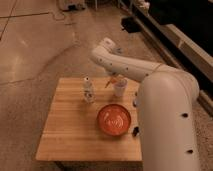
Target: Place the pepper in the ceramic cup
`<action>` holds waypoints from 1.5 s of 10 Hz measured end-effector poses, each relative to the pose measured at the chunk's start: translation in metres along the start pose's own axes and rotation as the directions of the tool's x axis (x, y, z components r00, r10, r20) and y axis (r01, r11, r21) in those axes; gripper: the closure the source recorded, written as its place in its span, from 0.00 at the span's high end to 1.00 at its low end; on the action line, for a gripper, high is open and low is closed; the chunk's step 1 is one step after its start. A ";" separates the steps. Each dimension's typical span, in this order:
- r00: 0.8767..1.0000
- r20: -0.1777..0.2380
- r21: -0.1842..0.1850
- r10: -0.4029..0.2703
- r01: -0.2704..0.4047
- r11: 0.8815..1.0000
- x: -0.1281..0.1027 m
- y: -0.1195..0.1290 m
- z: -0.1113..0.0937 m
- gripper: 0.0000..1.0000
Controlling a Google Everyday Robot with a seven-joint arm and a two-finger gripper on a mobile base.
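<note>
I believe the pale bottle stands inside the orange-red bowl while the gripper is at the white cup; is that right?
Not quite: the camera view shows the pale bottle on the table, apart from the orange-red bowl. The gripper is at the white cup.

We see the pepper (pixel 108 83), small, slim and orange, tilted with its tip down to the left, just above the centre of the frame. It is beside the upper left rim of the cup (pixel 119 90), which is plain, white and narrow and stands upright near the worktop's (pixel 70 125) far edge. The gripper (pixel 114 78) hangs right above both.
</note>
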 end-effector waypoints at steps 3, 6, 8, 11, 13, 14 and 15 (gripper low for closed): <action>0.999 -0.028 0.027 -0.015 0.016 1.000 0.001 0.001 0.002 0.01; 0.999 -0.040 0.044 -0.020 0.022 0.999 0.000 0.000 0.001 0.20; 0.998 -0.056 0.050 -0.027 0.030 0.998 -0.001 0.000 0.001 0.25; 0.996 -0.076 0.064 -0.042 0.047 0.997 0.000 0.000 0.000 0.40; 0.995 -0.088 0.071 -0.049 0.055 0.996 0.000 0.001 0.000 0.47; 0.995 -0.091 0.073 -0.050 0.056 0.996 0.001 0.001 0.000 0.47; 0.994 -0.097 0.075 -0.051 0.058 0.995 0.001 0.001 0.000 0.47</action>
